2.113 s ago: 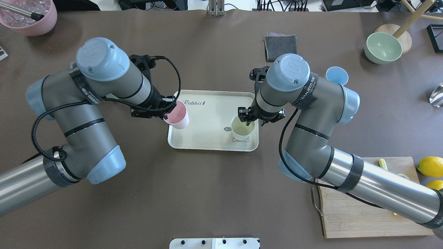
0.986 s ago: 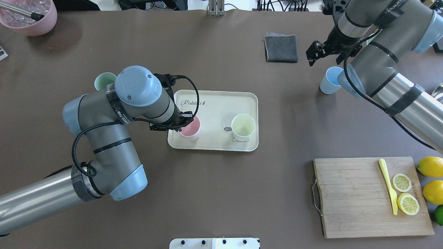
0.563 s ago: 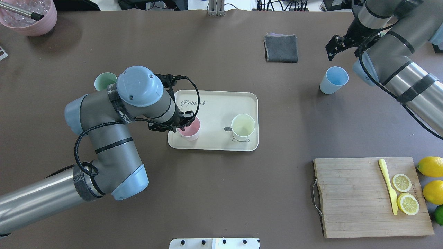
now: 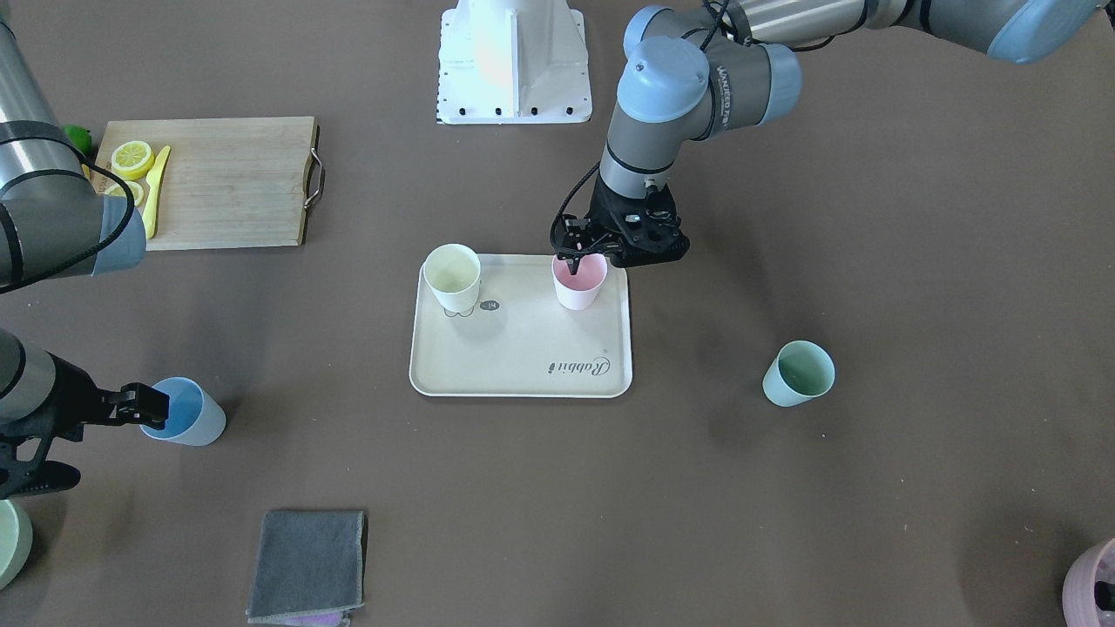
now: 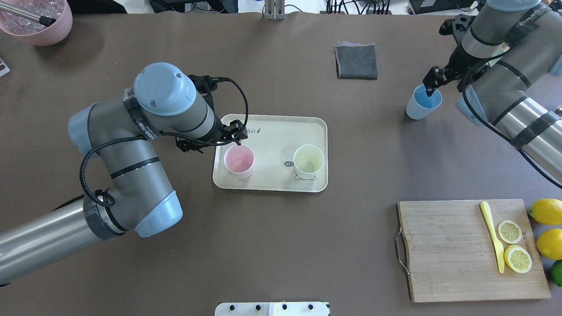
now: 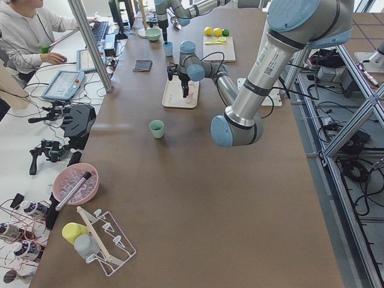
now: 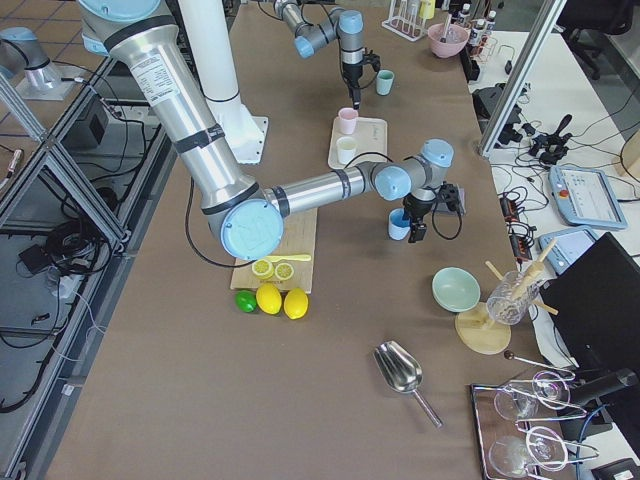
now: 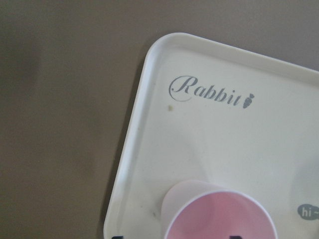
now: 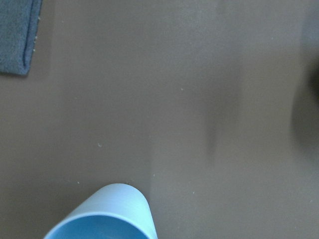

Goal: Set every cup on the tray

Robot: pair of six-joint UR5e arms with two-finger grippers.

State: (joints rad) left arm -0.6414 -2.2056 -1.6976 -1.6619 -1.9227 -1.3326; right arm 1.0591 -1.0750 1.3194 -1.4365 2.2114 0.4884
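The cream tray (image 5: 272, 131) holds the pale pink cup (image 5: 239, 160) at its left and the pale yellow cup (image 5: 308, 161) at its right, both upright. My left gripper (image 5: 235, 142) is open just above the pink cup's far rim (image 4: 580, 279), with its fingertips apart at the bottom of the left wrist view. The light blue cup (image 5: 422, 103) stands on the table right of the tray. My right gripper (image 4: 118, 438) is open, one finger at the blue cup's rim (image 4: 183, 411). The mint green cup (image 4: 799, 373) stands on the table, hidden under my left arm in the overhead view.
A grey cloth (image 5: 356, 61) lies behind the tray. A wooden cutting board (image 5: 452, 250) with lemon slices and a yellow knife is at front right, whole lemons (image 5: 545, 211) beside it. A mauve pot (image 5: 37, 24) sits far left, and a pale green bowl (image 7: 455, 288) far right.
My left gripper set the pink cup on the tray, let go and rose back. My right arm left the yellow cup on the tray, swung right, and came down to the blue cup.
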